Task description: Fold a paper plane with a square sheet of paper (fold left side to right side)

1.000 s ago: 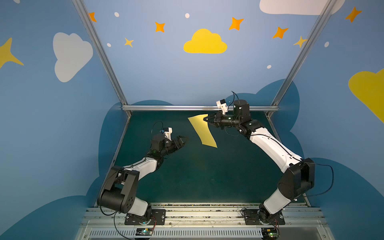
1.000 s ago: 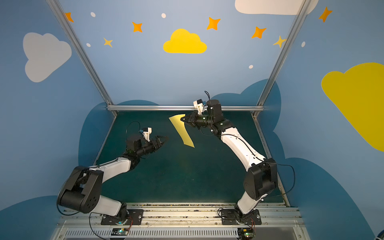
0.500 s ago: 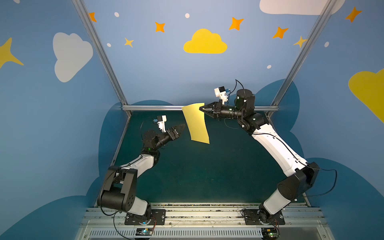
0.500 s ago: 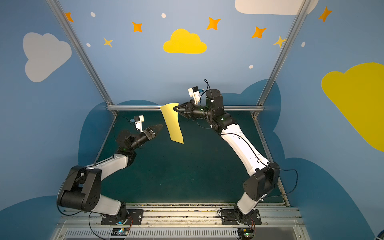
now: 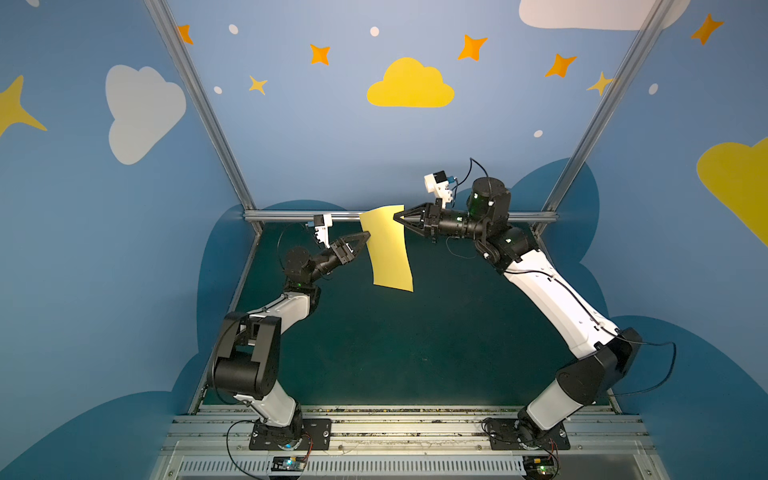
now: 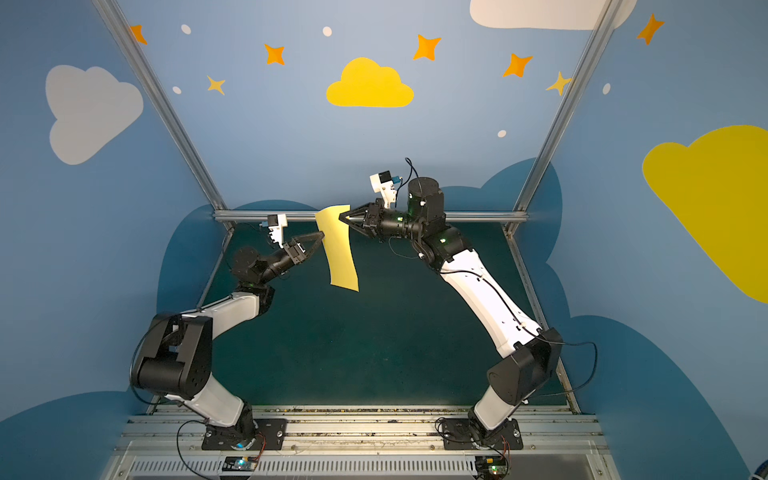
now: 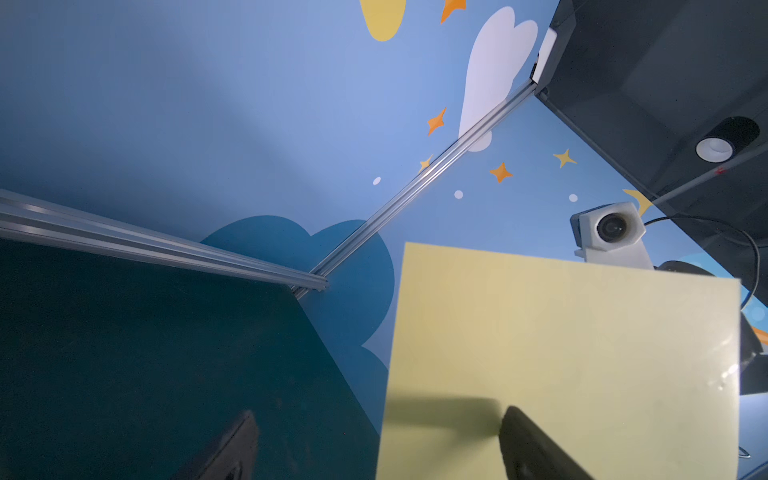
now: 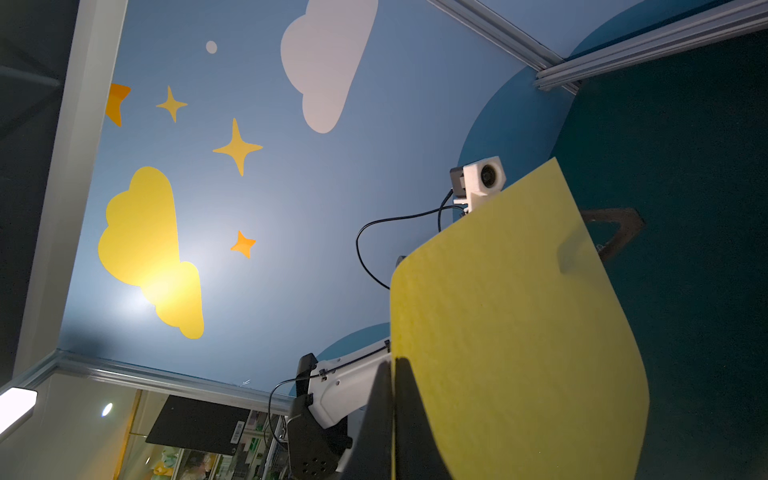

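The square sheet of paper [image 5: 388,249] [image 6: 340,253] is pale yellow and hangs in the air above the mat's far middle, slightly curved, with no crease showing. My right gripper [image 5: 397,216] [image 6: 343,217] [image 8: 392,361] is shut on its upper right edge. My left gripper [image 5: 365,240] [image 6: 321,239] [image 7: 382,436] is open at the sheet's left edge. In the left wrist view one of its fingers [image 7: 532,444] is over the sheet's face [image 7: 561,353] and the other is past the edge. I cannot tell whether they touch. The paper plane is not in view.
A dark green mat [image 5: 415,353] covers the floor. An aluminium rail [image 5: 291,215] runs along its far edge, close behind both grippers. Slanting frame posts [image 5: 199,104] and blue painted walls enclose the space on three sides.
My right gripper has raised the hanging sheet higher. My left gripper has risen to the sheet's left edge.
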Action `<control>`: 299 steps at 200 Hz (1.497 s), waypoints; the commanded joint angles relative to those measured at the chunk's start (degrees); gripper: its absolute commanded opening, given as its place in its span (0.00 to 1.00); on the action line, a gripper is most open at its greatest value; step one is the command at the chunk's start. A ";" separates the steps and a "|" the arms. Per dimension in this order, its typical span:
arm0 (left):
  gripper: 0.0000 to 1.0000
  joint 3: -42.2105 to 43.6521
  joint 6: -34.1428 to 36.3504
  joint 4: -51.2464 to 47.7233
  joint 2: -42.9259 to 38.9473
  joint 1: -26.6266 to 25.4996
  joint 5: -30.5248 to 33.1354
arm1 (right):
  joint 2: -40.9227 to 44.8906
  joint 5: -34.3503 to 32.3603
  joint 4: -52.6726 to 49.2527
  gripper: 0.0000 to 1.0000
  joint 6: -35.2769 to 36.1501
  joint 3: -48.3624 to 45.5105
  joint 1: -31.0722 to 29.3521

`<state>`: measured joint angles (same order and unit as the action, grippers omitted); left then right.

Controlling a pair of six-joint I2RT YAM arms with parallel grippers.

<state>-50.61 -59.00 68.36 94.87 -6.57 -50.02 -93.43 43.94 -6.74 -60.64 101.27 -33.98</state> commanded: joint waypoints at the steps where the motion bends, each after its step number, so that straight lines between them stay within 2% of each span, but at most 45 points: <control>1: 0.91 -2.43 -8.84 11.51 2.80 0.19 -4.22 | 2.02 -0.22 2.34 0.00 0.00 0.96 -0.15; 16: 0.91 -3.87 -11.84 11.71 4.10 -0.14 -6.22 | 2.10 -0.16 3.36 0.00 -0.43 0.10 0.28; 53: 0.88 -3.97 -12.02 11.75 4.20 -1.93 -9.11 | 2.60 -0.40 4.70 0.00 -0.88 -2.33 1.60; 74: 0.77 -4.06 -12.46 11.71 4.10 -2.56 -10.30 | 2.98 -0.50 5.79 0.00 -1.39 -4.32 2.61; 95: 0.56 -3.63 -12.67 11.70 4.10 -2.73 -10.90 | 3.75 -0.75 6.63 0.00 -1.78 -6.61 3.72; 136: 0.39 -1.11 -13.64 11.66 4.79 -2.20 -10.19 | 5.69 -1.14 8.05 0.00 -2.37 -10.83 5.52; 184: 0.04 1.06 -14.88 11.47 5.34 -2.13 -9.46 | 8.14 -2.05 9.40 0.00 -2.64 -16.07 7.47; 214: 0.04 3.32 -15.57 8.06 5.21 -1.96 -9.13 | 9.80 -3.42 10.04 0.00 -2.54 -22.03 8.63; 217: 0.04 3.79 -15.47 7.39 5.04 -1.96 -8.91 | 10.12 -3.94 9.55 0.05 -2.06 -23.10 8.87; 230: 0.04 5.82 -13.47 2.67 3.63 -2.01 -8.49 | 11.72 -6.38 7.22 0.40 0.19 -26.88 9.90; 237: 0.04 7.01 -11.05 -1.14 2.59 -2.07 -8.52 | 12.65 -7.68 6.86 0.50 1.04 -29.37 10.59; 246: 0.04 7.80 -6.92 -9.73 0.88 -2.05 -8.45 | 13.78 -9.59 5.70 0.59 2.32 -32.01 11.56; 264: 0.04 8.61 5.47 -31.82 -3.61 -2.52 -6.01 | 15.49 -12.63 3.35 0.65 5.30 -37.36 13.27; 280: 0.04 7.97 17.04 -53.27 -7.62 -2.99 0.15 | 16.49 -15.59 1.32 0.66 8.34 -41.43 14.00; 299: 0.04 7.99 23.24 -66.39 -10.04 -3.10 6.77 | 16.49 -18.11 -0.31 0.67 11.51 -45.09 14.03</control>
<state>-41.82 -51.70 30.68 88.20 -9.43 -52.25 -78.43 30.96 -3.66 -55.35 59.44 -19.79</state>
